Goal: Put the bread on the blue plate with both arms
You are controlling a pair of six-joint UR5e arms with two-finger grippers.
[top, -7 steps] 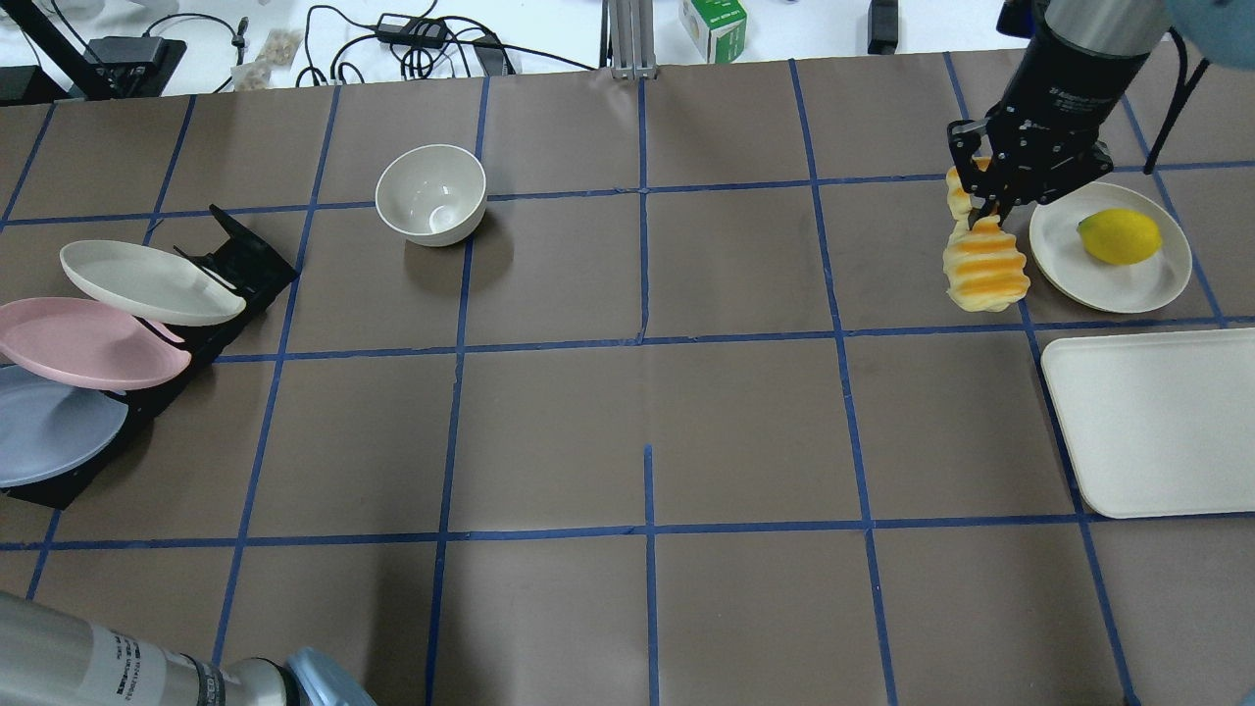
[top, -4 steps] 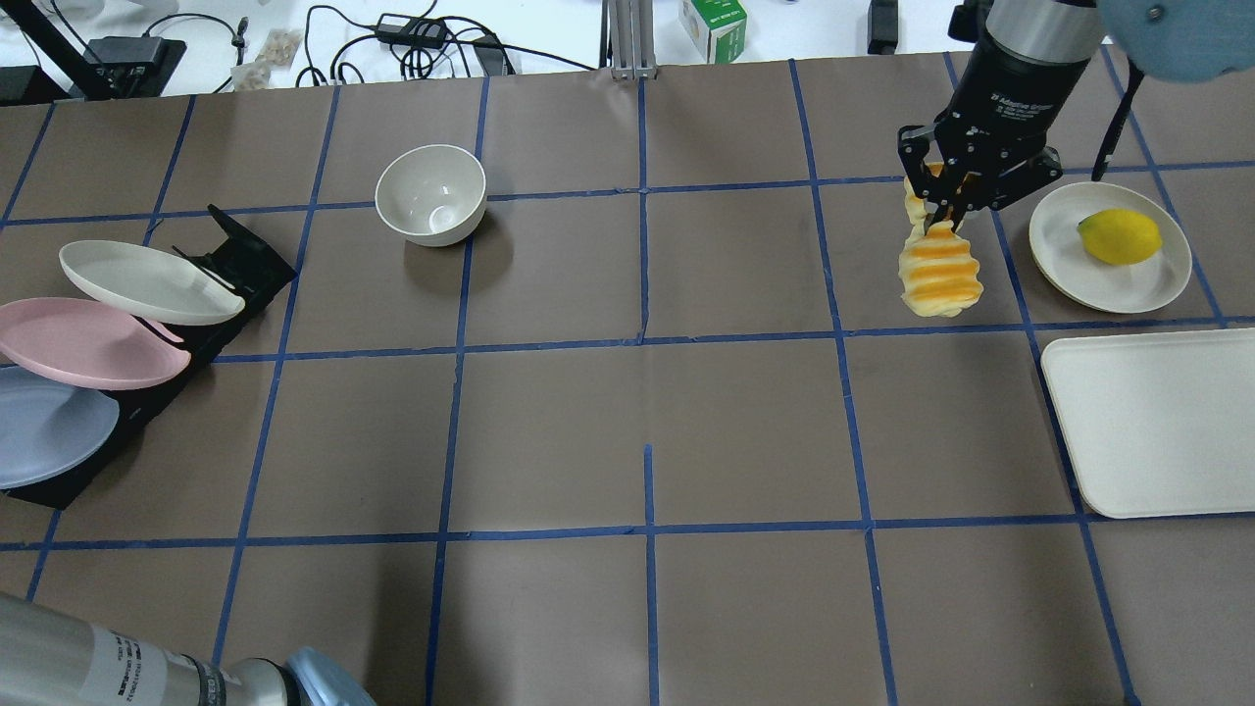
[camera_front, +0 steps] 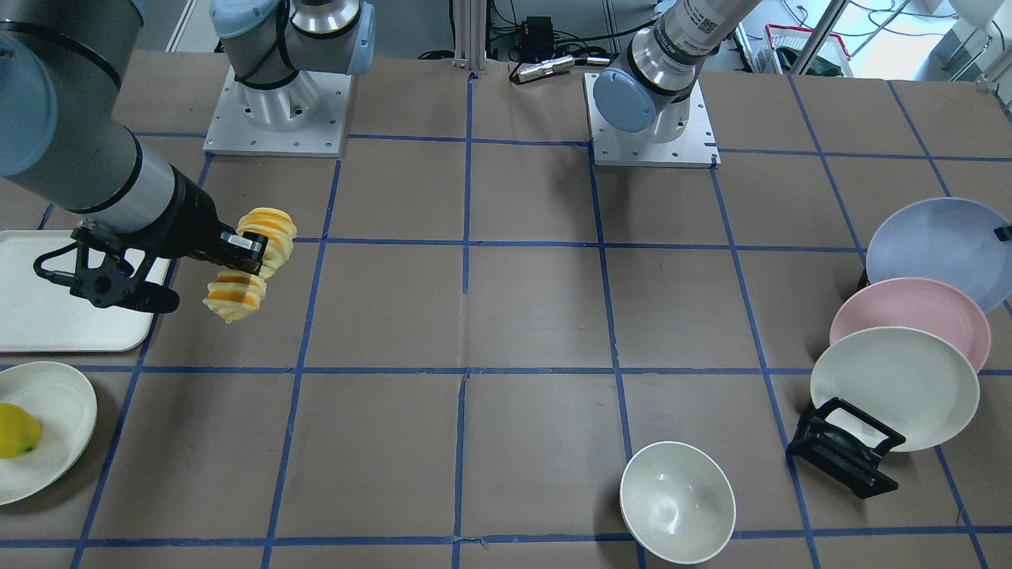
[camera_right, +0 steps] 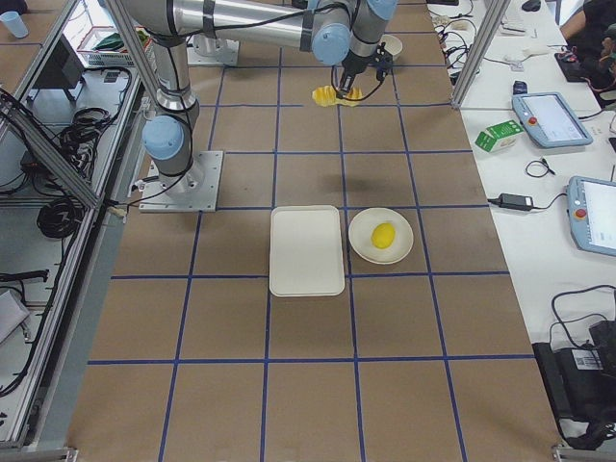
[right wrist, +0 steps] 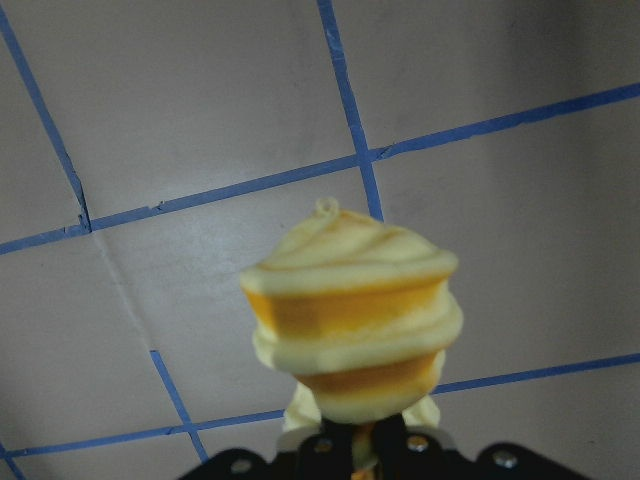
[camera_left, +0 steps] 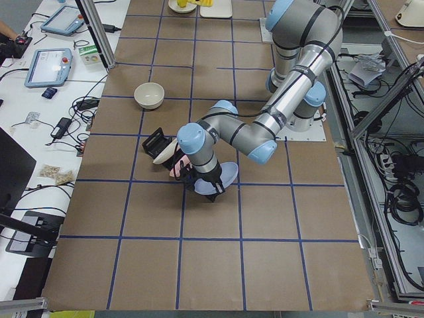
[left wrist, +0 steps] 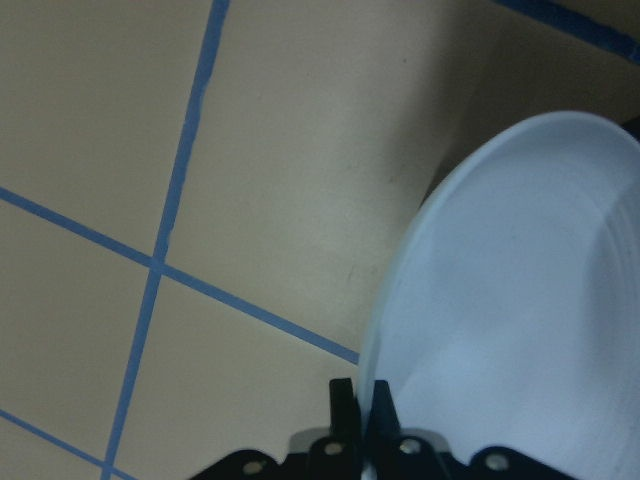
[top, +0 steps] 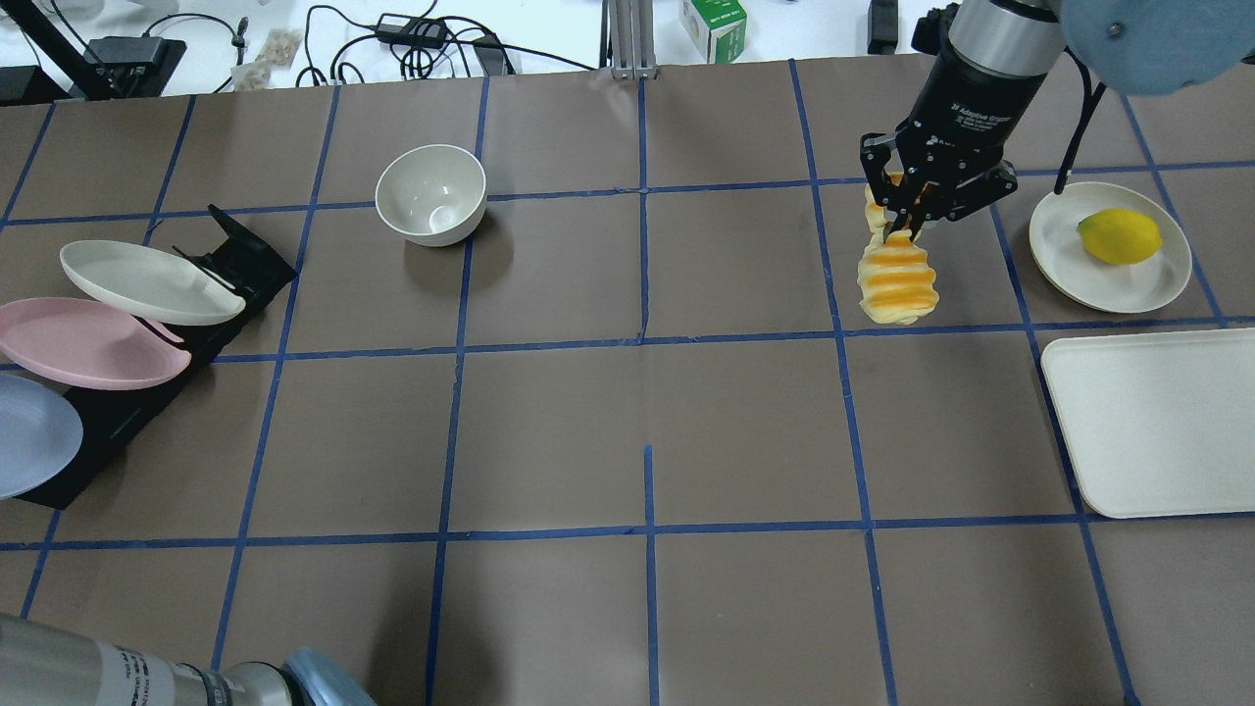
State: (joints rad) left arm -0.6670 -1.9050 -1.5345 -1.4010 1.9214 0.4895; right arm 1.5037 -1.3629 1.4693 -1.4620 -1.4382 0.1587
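The bread (top: 897, 284), a ridged orange-and-yellow loaf, hangs in the air over the table's far right part. My right gripper (top: 907, 214) is shut on its middle. The right wrist view shows the loaf (right wrist: 350, 320) end-on above the taped grid. The blue plate (top: 34, 436) is at the left edge, next to the black rack (top: 235, 270). In the left wrist view my left gripper (left wrist: 368, 420) is shut on the plate's rim (left wrist: 520, 300). The plate also shows in the front-facing view (camera_front: 941, 249).
A pink plate (top: 88, 343) and a cream plate (top: 147, 282) lean in the rack. A white bowl (top: 431, 191) stands at the far middle-left. A lemon (top: 1120, 235) lies on a small cream plate (top: 1054, 245), with a white tray (top: 1157, 422) nearer.
My right gripper has carried the bread leftward, away from the lemon plate. The blue plate has risen a little.
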